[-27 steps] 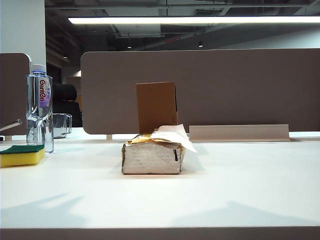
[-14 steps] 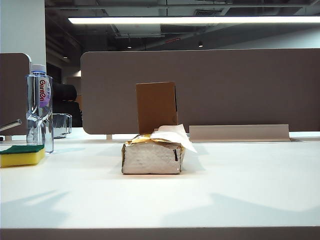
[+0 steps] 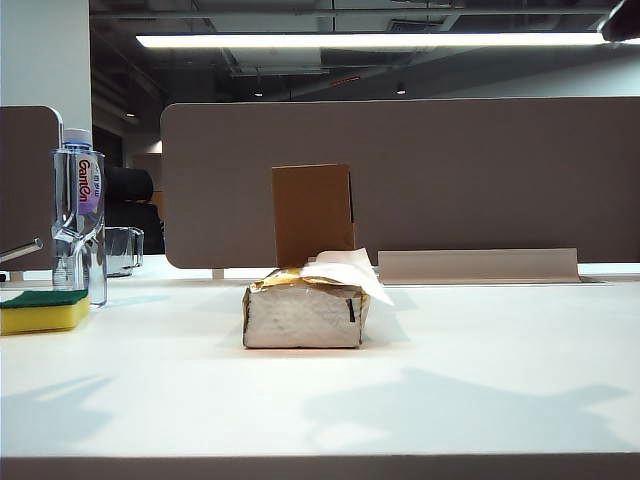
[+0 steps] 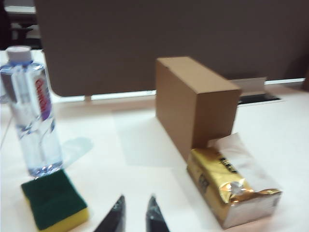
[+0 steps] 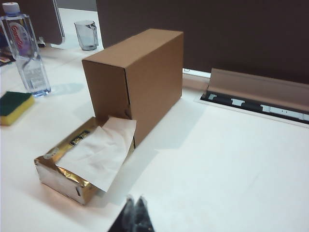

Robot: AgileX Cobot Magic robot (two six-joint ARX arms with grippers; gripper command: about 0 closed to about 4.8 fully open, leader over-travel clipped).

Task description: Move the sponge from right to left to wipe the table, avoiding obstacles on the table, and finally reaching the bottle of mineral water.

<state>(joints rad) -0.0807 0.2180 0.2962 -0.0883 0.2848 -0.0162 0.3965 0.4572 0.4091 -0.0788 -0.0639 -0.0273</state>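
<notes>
Above the bare worktop (image 4: pixel 145 140), the left gripper (image 4: pixel 135 212) hangs with jaws slightly apart, empty, the sponge (image 4: pixel 53 205) near its 10 o'clock just beside the bottle of mineral water (image 4: pixel 31 111). The right gripper (image 5: pixel 134 205), pressed together and empty, hangs with the tissue pack (image 5: pixel 79 164) and cardboard box (image 5: pixel 135 82) at 11 o'clock. I judge the wipe essentially done; open room lies right of both obstacles, and the sponge sits by the worktop's left edge

Right pincer (image 5: pixel 134 212) shut, above table (image 5: pixel 231 159), near tissue pack (image 5: pixel 79 166).

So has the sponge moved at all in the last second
No. In the exterior view the sponge sits in the same spot beside the bottle of mineral water, at the table's left edge.
</notes>
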